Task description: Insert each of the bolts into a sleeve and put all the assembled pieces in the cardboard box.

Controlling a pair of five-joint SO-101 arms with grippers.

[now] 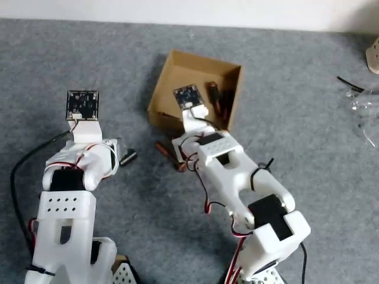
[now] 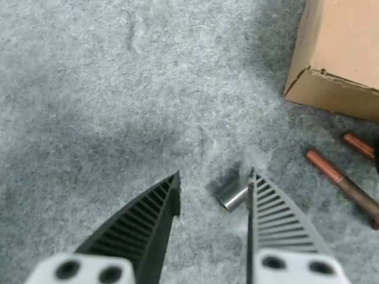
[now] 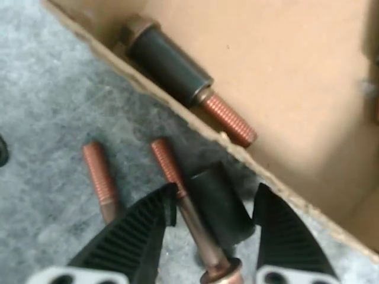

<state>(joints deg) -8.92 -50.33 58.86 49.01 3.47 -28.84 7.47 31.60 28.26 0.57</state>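
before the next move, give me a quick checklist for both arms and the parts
1. Left gripper open: ok.
2. Silver sleeve centred in its gap: not ok, it lies close against one fingertip.
3. Right gripper open: ok.
4. Bolt seated in the dark sleeve: not ok, they lie side by side in the right gripper's gap.
5. Second loose bolt out of that gap: ok, it lies beside one finger.
6. Cardboard box has free floor: ok, an assembled piece lies by its wall.
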